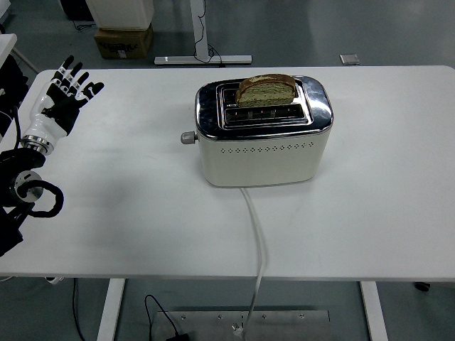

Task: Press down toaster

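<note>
A cream and chrome toaster (pixel 264 131) sits at the middle of the white worktop (pixel 128 192), with a slice of bread (pixel 266 90) standing tall in its far slot. Its white cord (pixel 257 241) trails off the near edge. Your left hand (pixel 62 99) hovers at the far left, well apart from the toaster, fingers spread and holding nothing. The right arm is out of view. The small grey lever knob (pixel 188 138) juts from the toaster's left end; that is where you press. Expect a rigid, fairly heavy body that likely stays put, though the smooth worktop could let it slide. Push straight down on the knob, not sideways.
</note>
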Tool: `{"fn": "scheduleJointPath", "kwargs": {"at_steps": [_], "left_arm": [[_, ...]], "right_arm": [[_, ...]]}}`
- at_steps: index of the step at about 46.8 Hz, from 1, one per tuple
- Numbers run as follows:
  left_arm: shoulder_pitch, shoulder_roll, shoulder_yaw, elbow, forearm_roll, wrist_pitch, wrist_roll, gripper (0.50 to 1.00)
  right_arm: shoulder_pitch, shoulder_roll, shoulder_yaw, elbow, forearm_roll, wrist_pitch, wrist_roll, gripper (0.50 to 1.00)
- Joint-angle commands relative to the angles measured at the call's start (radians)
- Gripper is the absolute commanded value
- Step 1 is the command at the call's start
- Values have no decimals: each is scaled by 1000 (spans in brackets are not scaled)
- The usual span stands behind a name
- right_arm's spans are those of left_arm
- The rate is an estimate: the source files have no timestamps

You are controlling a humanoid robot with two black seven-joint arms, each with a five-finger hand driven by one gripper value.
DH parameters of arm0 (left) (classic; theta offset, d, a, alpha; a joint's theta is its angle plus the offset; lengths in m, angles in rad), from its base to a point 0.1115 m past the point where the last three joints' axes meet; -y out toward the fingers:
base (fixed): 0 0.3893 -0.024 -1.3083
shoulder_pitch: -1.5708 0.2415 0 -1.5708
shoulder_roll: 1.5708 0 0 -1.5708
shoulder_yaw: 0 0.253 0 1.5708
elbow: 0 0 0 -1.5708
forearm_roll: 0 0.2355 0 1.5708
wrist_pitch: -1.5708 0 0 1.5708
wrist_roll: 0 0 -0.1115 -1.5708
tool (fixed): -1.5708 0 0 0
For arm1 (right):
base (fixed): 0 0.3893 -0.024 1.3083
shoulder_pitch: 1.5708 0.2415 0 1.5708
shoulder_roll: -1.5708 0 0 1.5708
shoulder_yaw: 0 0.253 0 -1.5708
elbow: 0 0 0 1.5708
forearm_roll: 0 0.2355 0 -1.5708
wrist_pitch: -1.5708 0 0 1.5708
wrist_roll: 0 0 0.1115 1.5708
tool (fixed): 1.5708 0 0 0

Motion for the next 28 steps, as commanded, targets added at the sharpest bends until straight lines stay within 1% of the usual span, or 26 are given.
{"fn": "scheduleJointPath", "kwargs": {"at_steps": [1,8,17,28], "left_arm": [[1,12,2,-2,8,-31,0,1000],[1,16,3,-2,92,-37,0,1000],[9,41,5,-21,192,-39,0,1000],[10,122,18,-108,287,-39,0,1000]], "right_arm": [[0,0,1,0,0,0,0,1000],[0,0,0,0,0,0,0,998],[0,0,0,-1,0,0,0,998],[0,0,0,0,0,0,0,998]]}}
